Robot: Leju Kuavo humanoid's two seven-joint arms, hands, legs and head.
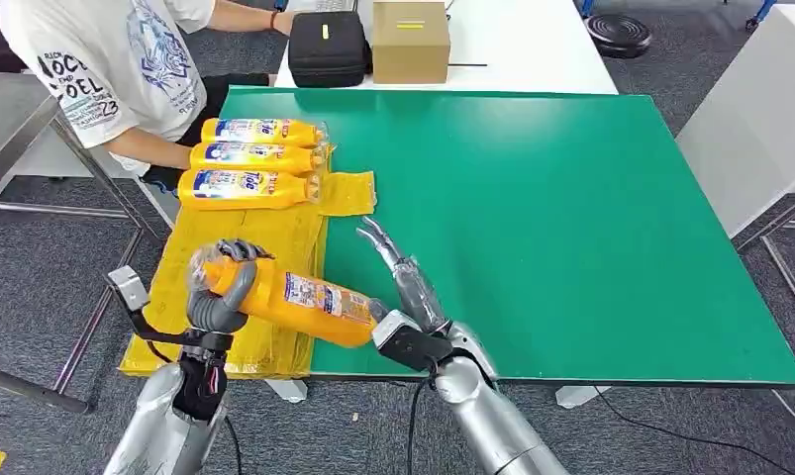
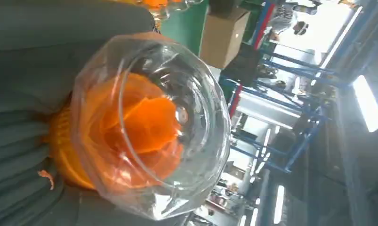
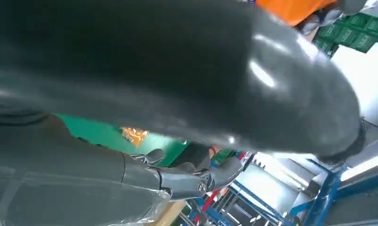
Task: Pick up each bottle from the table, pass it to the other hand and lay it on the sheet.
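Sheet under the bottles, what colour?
Yellow sheet; clearest in the head view.

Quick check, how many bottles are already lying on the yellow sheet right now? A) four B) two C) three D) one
C: three bottles lie side by side at the far end of the yellow sheet, while a fourth bottle is off the sheet, gripped by the left robot hand.

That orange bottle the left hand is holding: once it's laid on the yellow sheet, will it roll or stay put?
The orange bottle looks rounded, so it may roll a little. It looks full of orange liquid, so probably heavy enough to settle. Three bottles already lie still on the yellow sheet, which suggests it will stay.
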